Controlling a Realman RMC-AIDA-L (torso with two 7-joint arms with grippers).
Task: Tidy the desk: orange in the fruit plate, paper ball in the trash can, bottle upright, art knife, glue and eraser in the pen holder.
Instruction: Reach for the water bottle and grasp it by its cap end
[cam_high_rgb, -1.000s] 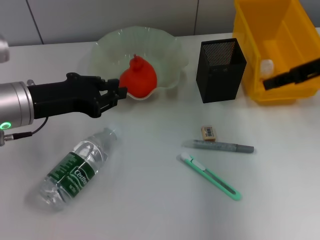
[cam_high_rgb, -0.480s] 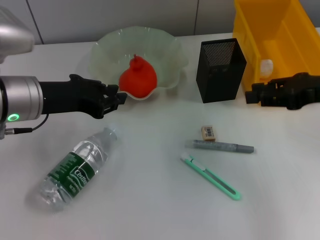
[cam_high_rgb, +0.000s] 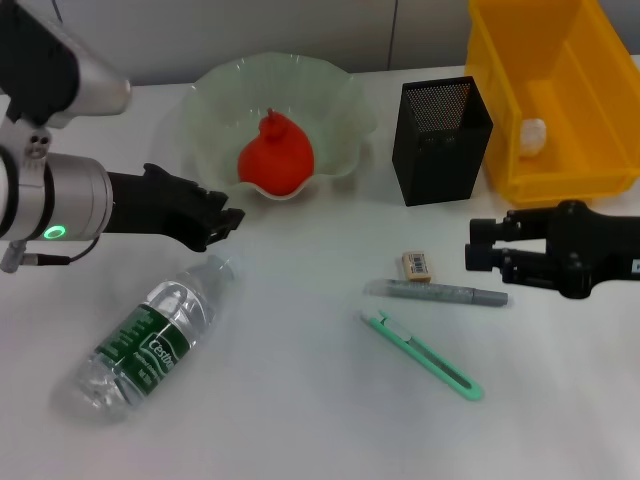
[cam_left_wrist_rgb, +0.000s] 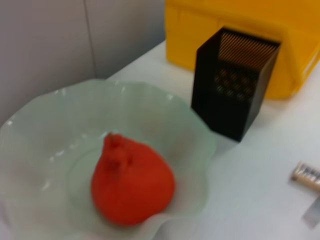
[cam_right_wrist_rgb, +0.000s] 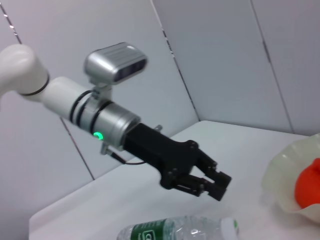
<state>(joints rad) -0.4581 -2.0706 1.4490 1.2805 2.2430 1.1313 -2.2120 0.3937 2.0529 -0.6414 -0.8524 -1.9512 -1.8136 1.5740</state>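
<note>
Left gripper (cam_high_rgb: 228, 216) nearly closed, only a narrow gap between the fingertips, holding nothing and touching nothing; hovering just beside the near rim of the plate (cam_high_rgb: 345, 120), above the cap end of the bottle (cam_high_rgb: 148, 338). Same gripper seen from the right wrist view (cam_right_wrist_rgb: 217, 182), empty, over the bottle (cam_right_wrist_rgb: 180, 231). Right gripper (cam_high_rgb: 480, 255) over the table (cam_high_rgb: 300, 400), just beside the tip of the glue (cam_high_rgb: 440, 293); fingers set a little apart, nothing between them, contact with the glue not possible to tell.

Compared with one second ago: left gripper lowered, with more of the silver arm now in sight. Right gripper moved from over the bin (cam_high_rgb: 545, 100) to above the table in front of it. All objects unmoved.

Orange (cam_high_rgb: 275, 155) resting in the plate, also clear in the left wrist view (cam_left_wrist_rgb: 131, 182). Bottle lying on its side, cap toward the plate. Eraser (cam_high_rgb: 417, 265) just behind the glue, knife (cam_high_rgb: 425, 355) nearer the robot, all three flat on the table. Holder (cam_high_rgb: 440, 140) upright between plate and bin. Paper ball (cam_high_rgb: 533, 133) inside the bin.

White, smooth table; grey panelled wall behind.
</note>
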